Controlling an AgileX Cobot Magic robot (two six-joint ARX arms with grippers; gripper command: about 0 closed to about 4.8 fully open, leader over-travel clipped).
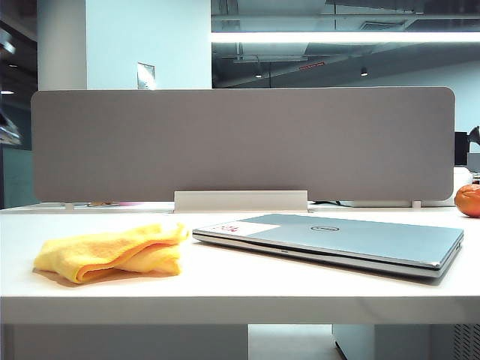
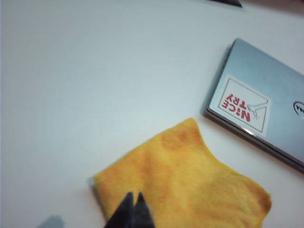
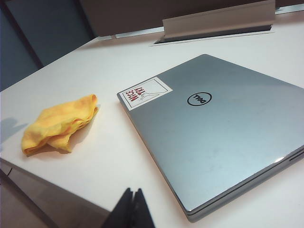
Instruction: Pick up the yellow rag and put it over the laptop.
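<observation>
Two task items are lying on the white table: the yellow rag, crumpled in a loose fold toward the left, and the laptop, sitting shut just beside it on the right with a narrow strip of bare table between them. Nothing is resting on the lid; its white-and-red sticker is occupying the corner nearest the rag. An orange fruit is sitting at the far right edge, well apart from both, and a grey divider panel is standing behind everything. The left gripper is hanging above the rag's near edge, fingers pressed together and gripping nothing. The right gripper is hovering over the table's front edge near the laptop, likewise pinched closed and carrying nothing.
</observation>
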